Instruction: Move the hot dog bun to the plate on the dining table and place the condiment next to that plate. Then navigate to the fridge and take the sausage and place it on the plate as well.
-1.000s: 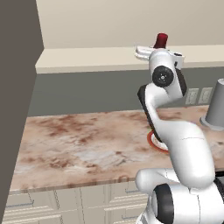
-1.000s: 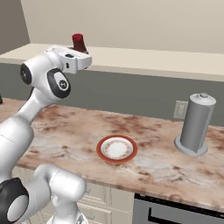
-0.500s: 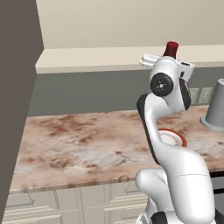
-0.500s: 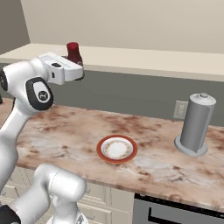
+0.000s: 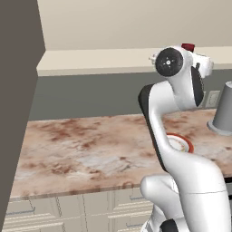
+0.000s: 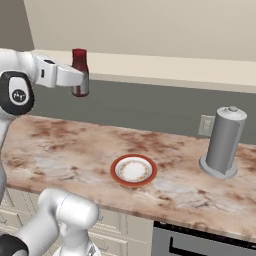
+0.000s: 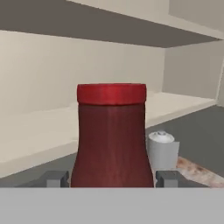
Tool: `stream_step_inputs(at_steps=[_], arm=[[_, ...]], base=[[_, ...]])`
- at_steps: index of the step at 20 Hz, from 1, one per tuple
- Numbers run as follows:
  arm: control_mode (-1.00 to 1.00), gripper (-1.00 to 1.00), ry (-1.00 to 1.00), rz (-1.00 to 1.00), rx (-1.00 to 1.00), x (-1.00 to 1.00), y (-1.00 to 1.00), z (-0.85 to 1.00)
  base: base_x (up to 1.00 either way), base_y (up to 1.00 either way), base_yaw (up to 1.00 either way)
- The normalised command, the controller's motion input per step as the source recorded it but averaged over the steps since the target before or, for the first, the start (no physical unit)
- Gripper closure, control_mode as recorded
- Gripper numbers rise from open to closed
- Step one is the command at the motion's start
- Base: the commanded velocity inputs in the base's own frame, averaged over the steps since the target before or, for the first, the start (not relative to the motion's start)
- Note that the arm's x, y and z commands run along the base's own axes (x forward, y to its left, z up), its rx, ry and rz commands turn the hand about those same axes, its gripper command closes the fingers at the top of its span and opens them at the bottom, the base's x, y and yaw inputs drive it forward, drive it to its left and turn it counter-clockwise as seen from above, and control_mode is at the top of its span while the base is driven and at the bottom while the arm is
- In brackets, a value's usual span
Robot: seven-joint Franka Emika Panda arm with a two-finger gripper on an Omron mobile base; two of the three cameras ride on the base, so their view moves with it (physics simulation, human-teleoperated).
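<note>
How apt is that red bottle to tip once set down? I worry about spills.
The condiment looks rigid, held upright in the gripper. It is tall with a base wider than its neck, so probably fairly stable, though a nudge might topple it. Its smooth sides may be slippery.

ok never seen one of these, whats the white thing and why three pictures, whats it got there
The white thing is a robot arm on a driving base, in a simulated kitchen. Two pictures come from cameras on the base, behind the arm to its left and right; the third looks out from its hand. Its gripper is shut on a dark red bottle with a red cap, lifted high above the counter. On the counter lie a red-rimmed plate and a tall grey canister.
</note>
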Motion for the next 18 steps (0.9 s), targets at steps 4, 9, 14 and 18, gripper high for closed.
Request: stream_step_inputs(at_steps=[4,9,14,18], arm=[[-1.0,1.0,0.07,-0.12,0.03,-0.72,-0.02,-0.11],[-1.0,1.0,-0.16,-0.12,0.0,-1.0,-0.06,-0.27],[-1.0,1.0,-0.3,-0.2,0.07,-1.0,-0.16,-0.04],[-1.0,1.0,-0.12,-0.22,0.08,-0.92,-0.16,-0.01]], base=[[0.0,0.0,0.0],[0.0,0.0,0.0],[0.0,0.0,0.0],[0.0,0.0,0.0]])
